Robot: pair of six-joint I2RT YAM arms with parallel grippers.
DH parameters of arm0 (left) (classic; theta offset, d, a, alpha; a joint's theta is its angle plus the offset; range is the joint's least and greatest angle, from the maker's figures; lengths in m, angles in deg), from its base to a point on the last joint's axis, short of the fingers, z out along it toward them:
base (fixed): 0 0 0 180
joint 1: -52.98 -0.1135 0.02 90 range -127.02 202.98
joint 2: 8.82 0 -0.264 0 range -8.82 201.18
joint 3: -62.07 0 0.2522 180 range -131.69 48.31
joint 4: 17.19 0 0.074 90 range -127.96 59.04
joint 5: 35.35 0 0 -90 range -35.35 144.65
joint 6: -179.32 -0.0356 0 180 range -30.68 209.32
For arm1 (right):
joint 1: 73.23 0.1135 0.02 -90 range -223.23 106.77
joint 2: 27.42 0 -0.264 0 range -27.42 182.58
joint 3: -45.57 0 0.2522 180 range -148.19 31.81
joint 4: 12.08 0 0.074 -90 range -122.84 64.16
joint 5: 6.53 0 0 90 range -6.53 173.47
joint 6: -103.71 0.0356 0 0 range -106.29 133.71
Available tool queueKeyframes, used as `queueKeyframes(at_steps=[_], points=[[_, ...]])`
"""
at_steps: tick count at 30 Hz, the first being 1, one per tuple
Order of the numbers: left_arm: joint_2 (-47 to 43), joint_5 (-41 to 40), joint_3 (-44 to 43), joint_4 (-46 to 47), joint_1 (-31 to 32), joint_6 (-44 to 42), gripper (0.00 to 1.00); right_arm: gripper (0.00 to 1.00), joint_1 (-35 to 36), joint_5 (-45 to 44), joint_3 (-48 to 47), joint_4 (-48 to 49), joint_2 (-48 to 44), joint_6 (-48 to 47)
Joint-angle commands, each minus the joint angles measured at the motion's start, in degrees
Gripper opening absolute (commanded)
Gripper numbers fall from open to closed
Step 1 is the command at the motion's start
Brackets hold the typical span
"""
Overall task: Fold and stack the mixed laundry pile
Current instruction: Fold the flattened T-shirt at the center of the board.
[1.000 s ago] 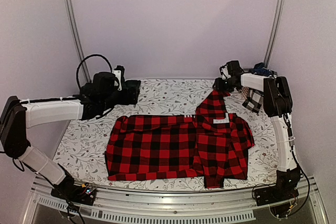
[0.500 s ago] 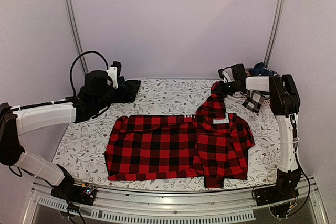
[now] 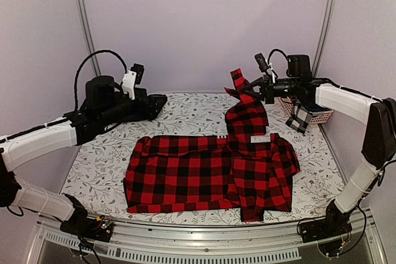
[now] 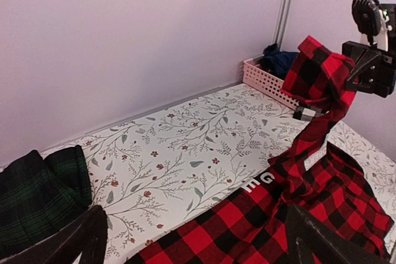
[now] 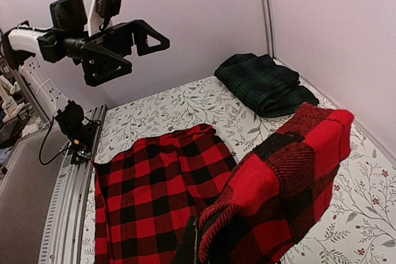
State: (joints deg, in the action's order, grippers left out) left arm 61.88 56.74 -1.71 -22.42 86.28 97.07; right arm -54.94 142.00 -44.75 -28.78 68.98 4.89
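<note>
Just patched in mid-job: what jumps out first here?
A red-and-black checked shirt lies spread across the middle of the table, one part held up in a peak by the shut right gripper at the far right. At the far left, the open left gripper hovers by a folded dark green tartan piece.

The shirt (image 3: 204,174) is red-and-black checked, the folded piece (image 5: 263,81) dark green tartan.
</note>
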Motion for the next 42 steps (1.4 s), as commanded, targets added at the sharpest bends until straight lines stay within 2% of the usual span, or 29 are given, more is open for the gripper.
queueKeyframes(at_steps=[1, 5, 9, 12, 15, 20, 30, 33, 35, 37, 41, 42], points=[[0.1, 10.0, -0.3, -2.5, 4.3, -4.6, 1.0, 0.0, 8.1, -1.7, 8.3, -6.0, -7.8, -13.4], [1.3, 8.2, 3.8, 1.1, 11.7, -11.2, 0.99, 0.0, 13.4, -3.2, 17.0, -1.7, -15.3, -12.7], [3.0, 12.4, 8.4, 8.2, 13.8, -16.1, 1.0, 0.0, 17.5, -4.2, 22.5, 0.9, -21.5, -11.4], [3.8, 18.5, 10.6, 15.6, 14.1, -18.0, 1.0, 0.0, 19.0, -4.4, 23.2, -1.2, -24.8, -12.4], [6.3, 23.9, 9.6, 19.2, 15.2, -18.8, 1.0, 0.01, 20.0, -4.7, 23.4, -2.6, -27.0, -13.4], [11.7, 27.5, 5.0, 21.1, 17.5, -19.1, 1.0, 0.01, 21.8, -6.4, 23.2, -3.6, -28.1, -14.4], [17.8, 26.0, -1.5, 21.4, 22.6, -22.5, 1.0, 0.01, 24.4, -6.7, 22.3, -6.3, -29.0, -15.9], [18.1, 27.3, -2.1, 23.1, 22.9, -22.0, 0.95, 0.0, 25.1, -6.7, 22.5, -6.6, -29.5, -16.0], [17.8, 27.8, -2.6, 22.8, 23.1, -22.2, 0.88, 0.0, 25.4, -6.8, 22.6, -6.9, -29.6, -16.2], [16.7, 28.5, -2.7, 21.9, 23.1, -22.5, 0.74, 0.0, 25.5, -7.0, 22.6, -7.3, -29.5, -16.4], [14.6, 30.3, -3.2, 18.6, 23.2, -23.1, 0.31, 0.02, 25.7, -7.1, 23.1, -7.2, -29.6, -16.6], [14.2, 30.5, -3.8, 17.4, 23.3, -23.2, 0.12, 0.02, 25.7, -7.1, 23.3, -7.0, -29.6, -16.5]])
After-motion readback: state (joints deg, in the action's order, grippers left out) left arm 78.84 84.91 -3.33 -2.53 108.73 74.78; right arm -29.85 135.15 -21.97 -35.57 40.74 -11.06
